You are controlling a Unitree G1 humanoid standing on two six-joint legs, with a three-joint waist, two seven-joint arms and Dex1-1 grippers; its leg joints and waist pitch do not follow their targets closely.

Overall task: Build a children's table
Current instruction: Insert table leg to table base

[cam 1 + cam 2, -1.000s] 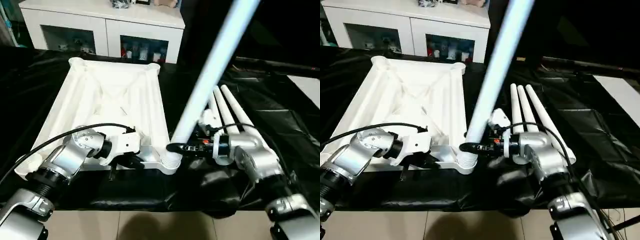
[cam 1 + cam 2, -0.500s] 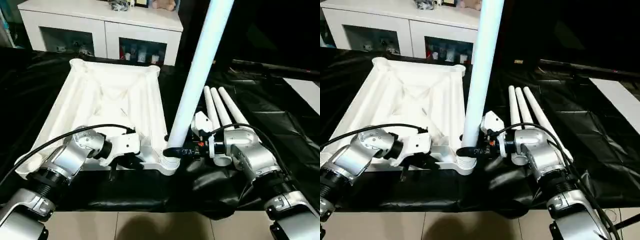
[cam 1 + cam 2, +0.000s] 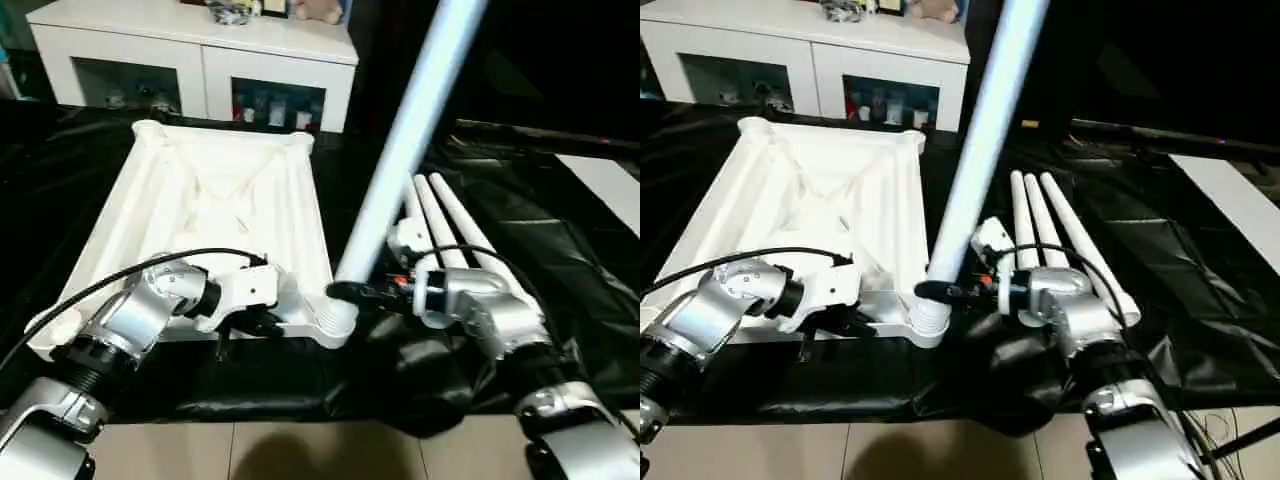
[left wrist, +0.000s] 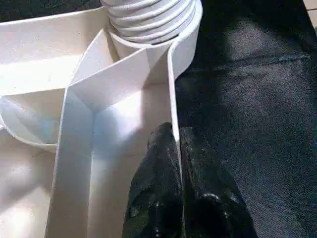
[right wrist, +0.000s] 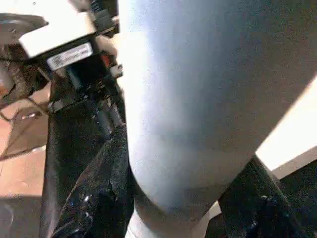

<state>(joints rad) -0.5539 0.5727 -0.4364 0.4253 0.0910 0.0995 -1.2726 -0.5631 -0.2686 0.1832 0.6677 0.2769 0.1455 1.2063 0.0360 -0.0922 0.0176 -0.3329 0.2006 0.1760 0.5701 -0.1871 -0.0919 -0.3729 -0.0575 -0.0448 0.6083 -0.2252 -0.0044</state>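
The white tabletop lies upside down on the bench, which is draped in black sheeting, with its ribbed underside facing up and its near edge close to the bench's front edge. A round socket sits at the tabletop's near right corner, and a long white leg stands in it, its ridged lower end seated in the socket (the ridges show plainly in the left wrist view). The leg does not stand straight: it leans up and away toward the bench's right side, its upper end running out of the top of the picture.

The right claw is clamped around the leg just above the socket, its two black fingers pressing the tube from either side. The left claw is closed on the tabletop's thin near rim, one finger inside the wall and one outside, just beside the corner with the socket.

Three more legs lie side by side on the black sheeting just right of the tabletop, running from near the right forearm back toward the far edge of the bench, narrow ends pointing away.

Beyond the bench's far edge stands a white cabinet with glass doors, small items visible behind the glass and a few things on its top.
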